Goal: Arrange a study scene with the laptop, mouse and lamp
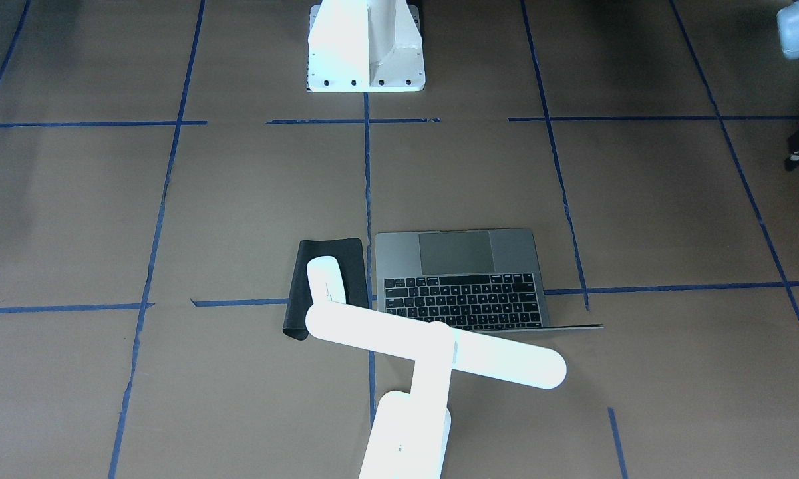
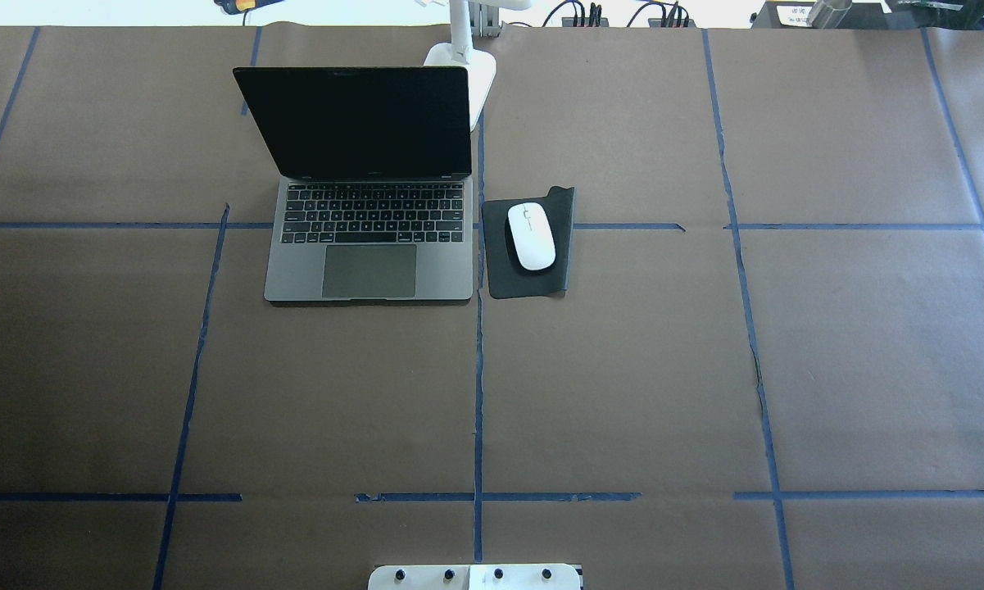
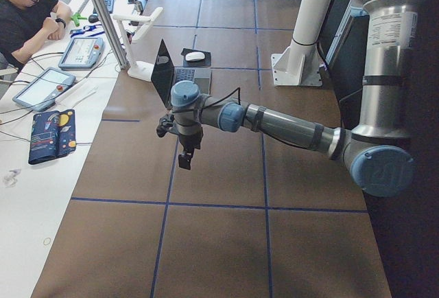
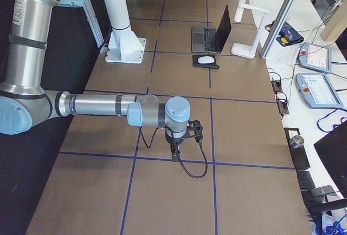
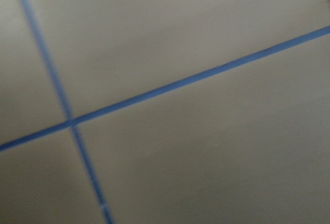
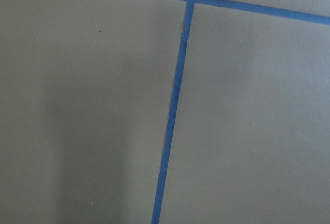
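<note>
Three task things look arranged. Front view: the laptop (image 1: 462, 279) is open, with the mouse (image 1: 326, 278) just beside it on a black mat (image 1: 301, 322), handy for a user. The lamp (image 1: 432, 346) stands behind its screen, likely to light the keys. Side views: the left tool (image 3: 185, 155) and right tool (image 4: 175, 152) hang well apart from the laptop. Nothing is seen in them, and I cannot tell how far they are open.

A black mat (image 2: 532, 285) (one corner curled) lies on the blue-taped brown table (image 2: 623, 369).
</note>
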